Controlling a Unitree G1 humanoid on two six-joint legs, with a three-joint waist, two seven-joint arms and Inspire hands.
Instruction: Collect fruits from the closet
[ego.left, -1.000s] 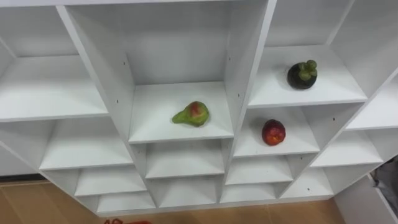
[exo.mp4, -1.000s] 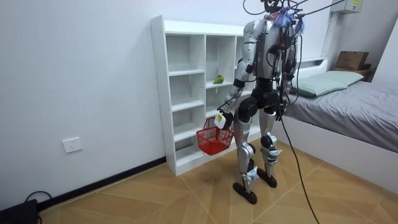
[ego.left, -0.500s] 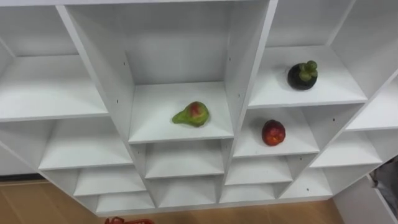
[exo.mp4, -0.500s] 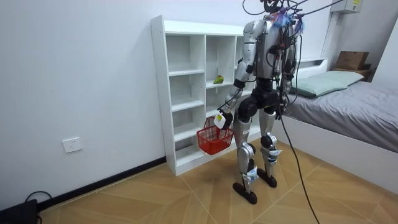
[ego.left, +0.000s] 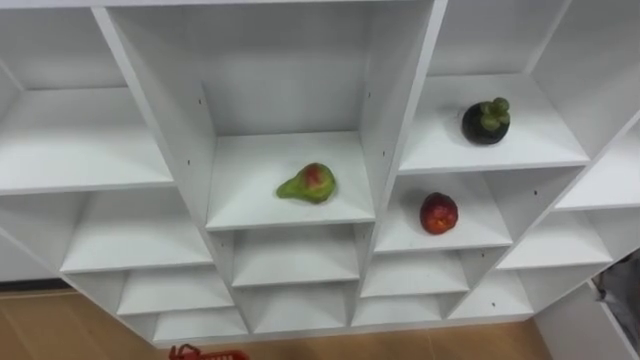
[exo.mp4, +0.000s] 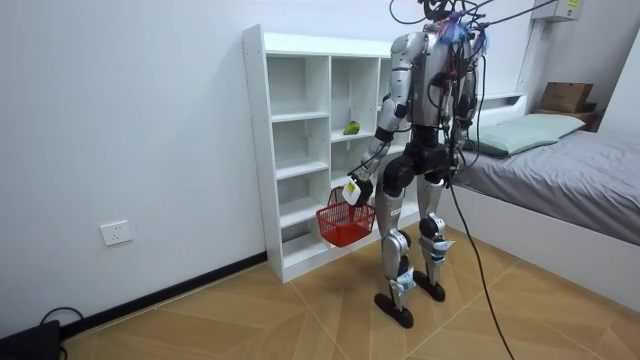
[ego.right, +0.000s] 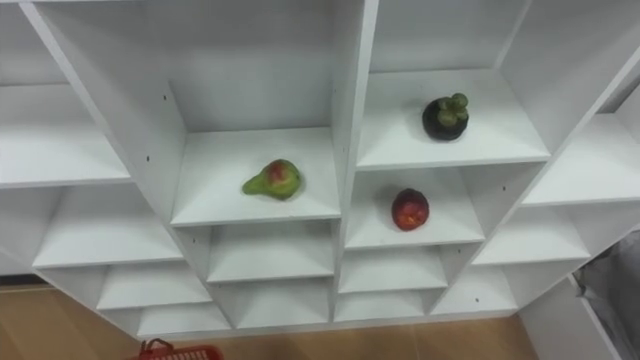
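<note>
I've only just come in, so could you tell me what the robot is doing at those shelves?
The robot stands facing the white shelves, with a red basket hanging from its left hand, low beside its leg. Three fruits lie on the shelves, none being touched: a green and red pear in the middle compartment, a dark round fruit on the shelf to its right, and a red fruit on the shelf just below that one.

White closet (ego.left: 80, 140), green pear (ego.left: 309, 184) (red blush), red apple (ego.left: 439, 213), dark mangosteen (ego.left: 485, 120).
</note>
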